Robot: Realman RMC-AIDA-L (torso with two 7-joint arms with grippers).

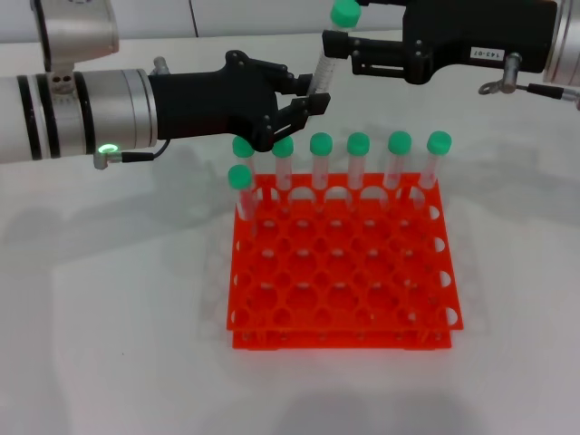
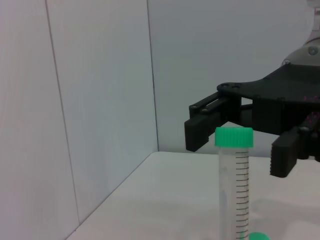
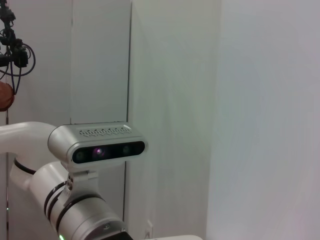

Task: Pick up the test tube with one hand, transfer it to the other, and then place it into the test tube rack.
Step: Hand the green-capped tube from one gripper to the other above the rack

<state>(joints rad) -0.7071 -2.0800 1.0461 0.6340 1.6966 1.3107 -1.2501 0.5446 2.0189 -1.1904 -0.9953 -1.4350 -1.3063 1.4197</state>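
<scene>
The test tube [image 1: 324, 65], clear with a green cap [image 1: 345, 13], is held tilted in the air behind the rack. My left gripper [image 1: 313, 98], unlabelled and with a green wrist light, is shut on its lower end. My right gripper [image 1: 337, 50], bearing a white label, reaches in from the right. In the left wrist view its fingers [image 2: 200, 135] stand open on either side of the tube [image 2: 235, 185] just below the cap, with gaps on both sides. The orange-red rack [image 1: 362, 337] stands on the table below and in front.
Several other green-capped tubes [image 1: 358, 159] stand in the rack's back row, and one more [image 1: 240, 181] stands in the second row at the left. The rack's other holes are empty. The white table [image 1: 109, 299] surrounds the rack. The right wrist view shows my left arm with its wrist camera [image 3: 97, 145], walls, and black cabled equipment at the upper left.
</scene>
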